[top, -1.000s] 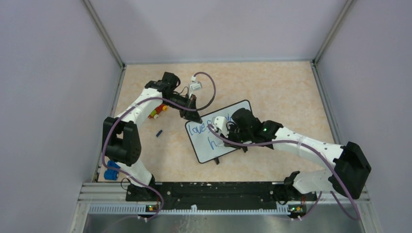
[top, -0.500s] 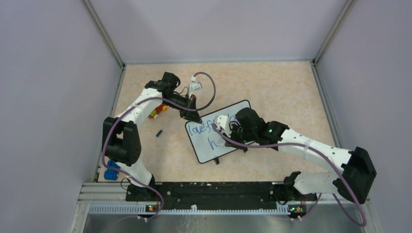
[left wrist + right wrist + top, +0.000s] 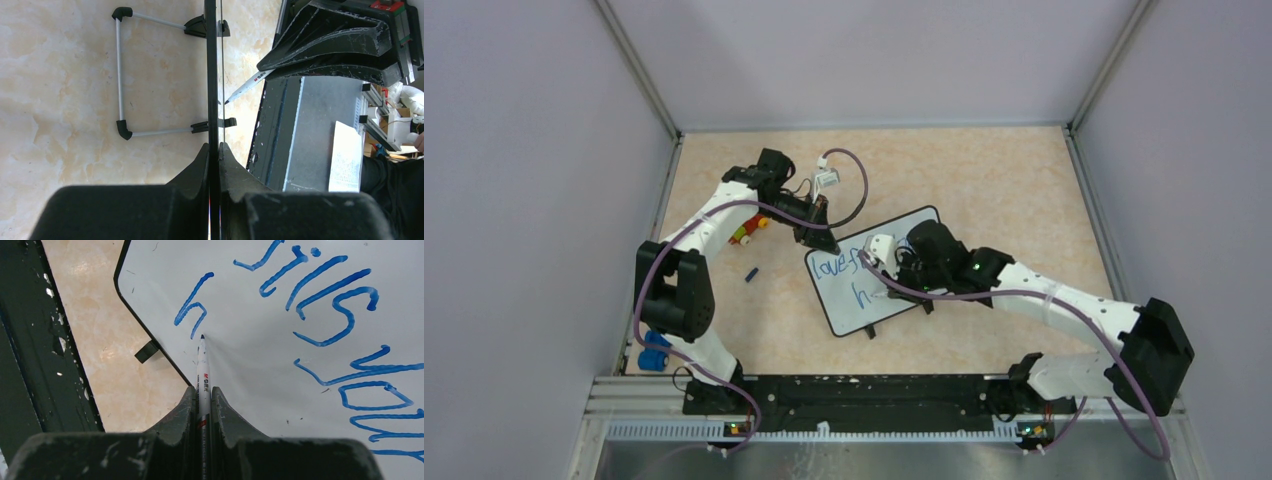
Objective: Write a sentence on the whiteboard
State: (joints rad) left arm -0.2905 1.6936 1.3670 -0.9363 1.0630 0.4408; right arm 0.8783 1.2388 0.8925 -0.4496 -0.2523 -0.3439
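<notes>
Pinches the whiteboard by its far left corner with the left end effector, closed tight on the thin black frame. Clamps a white marker in the right end effector, with the tip close to the board just beside a blue "h". Shows the sentence only partly written in blue, on a board set askew on the tabletop, near its middle.

Board white w/ black frame; lettering blue; marker white w/ red & black print; worktop round board beige, marbled.
</notes>
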